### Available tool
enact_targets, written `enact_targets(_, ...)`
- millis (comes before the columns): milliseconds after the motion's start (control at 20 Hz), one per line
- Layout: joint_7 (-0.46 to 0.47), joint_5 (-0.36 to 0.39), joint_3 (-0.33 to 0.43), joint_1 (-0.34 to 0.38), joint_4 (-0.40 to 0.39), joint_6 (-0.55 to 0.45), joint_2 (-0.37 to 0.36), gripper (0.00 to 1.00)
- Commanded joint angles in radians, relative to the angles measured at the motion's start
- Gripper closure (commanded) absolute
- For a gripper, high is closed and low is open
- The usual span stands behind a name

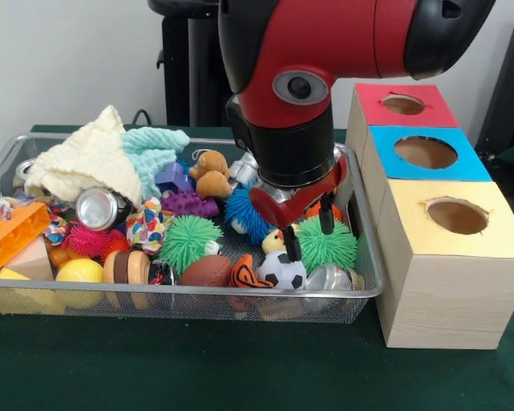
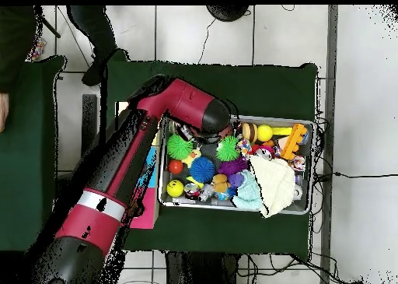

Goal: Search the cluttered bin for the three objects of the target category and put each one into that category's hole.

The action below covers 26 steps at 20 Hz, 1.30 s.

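The red and black arm reaches down, its gripper [image 1: 308, 233] pointing downward with jaws spread apart.

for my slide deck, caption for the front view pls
Sawyer gripper open, hovering above a green spiky ball in the cluttered mesh bin.

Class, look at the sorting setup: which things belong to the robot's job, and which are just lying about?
Job: gripper, wire bin, its jumbled toys such as the soccer ball, red-topped box, blue-topped box, yellow-topped box.
Lying about: floor cable, second green table.
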<state>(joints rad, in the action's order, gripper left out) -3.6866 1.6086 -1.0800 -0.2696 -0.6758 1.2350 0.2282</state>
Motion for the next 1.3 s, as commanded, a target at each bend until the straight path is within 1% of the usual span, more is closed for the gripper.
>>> enact_targets(50, -0.269, -0.066, 0.135, 0.024, 0.073, 0.076, 0.043, 0.0)
enact_targets(200, -0.273, -0.061, 0.133, 0.028, 0.086, 0.086, 0.057, 0.0)
enact_targets(750, -0.257, -0.067, 0.137, 0.023, 0.083, 0.088, 0.076, 0.0)
enact_targets(850, -0.265, -0.06, 0.136, 0.023, 0.087, 0.109, 0.081, 0.0)
enact_targets(1300, -0.338, -0.014, 0.098, 0.014, 0.106, 0.265, 0.1, 0.0)
